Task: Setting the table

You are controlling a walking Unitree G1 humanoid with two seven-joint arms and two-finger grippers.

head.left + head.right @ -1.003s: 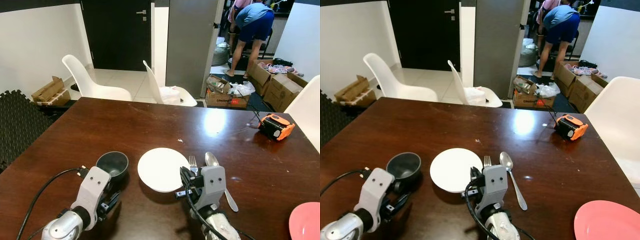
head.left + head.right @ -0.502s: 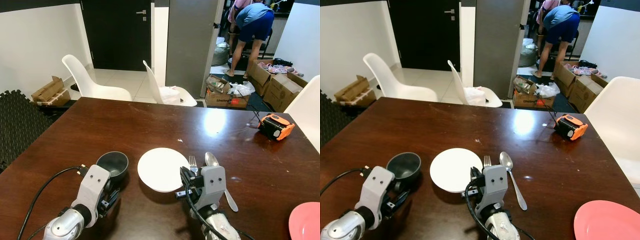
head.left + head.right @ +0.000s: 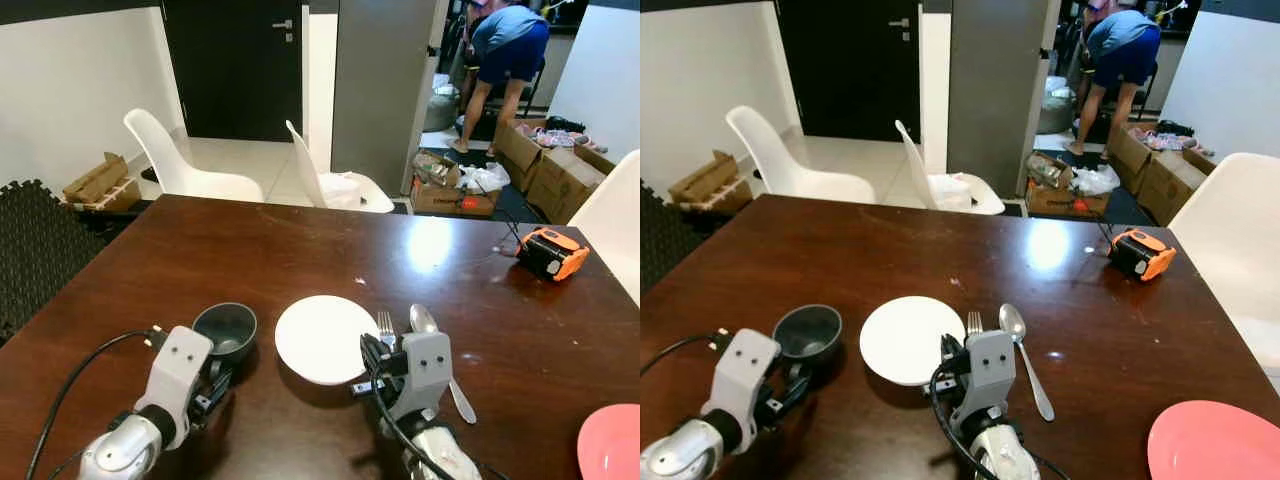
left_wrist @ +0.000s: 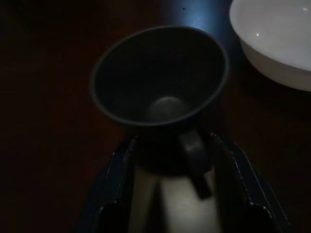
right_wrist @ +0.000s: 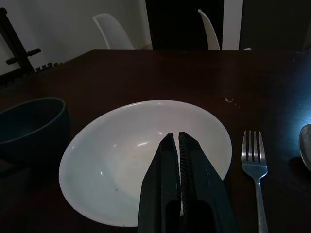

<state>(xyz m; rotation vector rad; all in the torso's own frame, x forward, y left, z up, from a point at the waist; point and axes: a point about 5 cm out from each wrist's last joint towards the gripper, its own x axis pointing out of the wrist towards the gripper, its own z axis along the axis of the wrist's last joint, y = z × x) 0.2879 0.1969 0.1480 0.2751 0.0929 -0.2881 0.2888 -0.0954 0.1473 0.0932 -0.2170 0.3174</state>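
The left hand (image 4: 170,194) is sitting low on the surface (image 3: 300,240) just on the near side of the cup (image 3: 225,330), fingers (image 4: 116,194) spread apart on either side of its handle and not gripping, so the cup is standing freely just left of the plate (image 3: 322,338), where a drink belongs in a setting. The plate is lying in the middle. The right hand (image 5: 175,160) is hovering over the plate's near edge with its fingers (image 5: 163,184) pressed together and holding nothing. Right of the plate the fork (image 3: 386,325) and then the spoon (image 3: 440,360) are lying side by side, handles toward the robot, ready for a diner. Farther right, a pink plate (image 3: 610,445) is waiting at the surface's edge.
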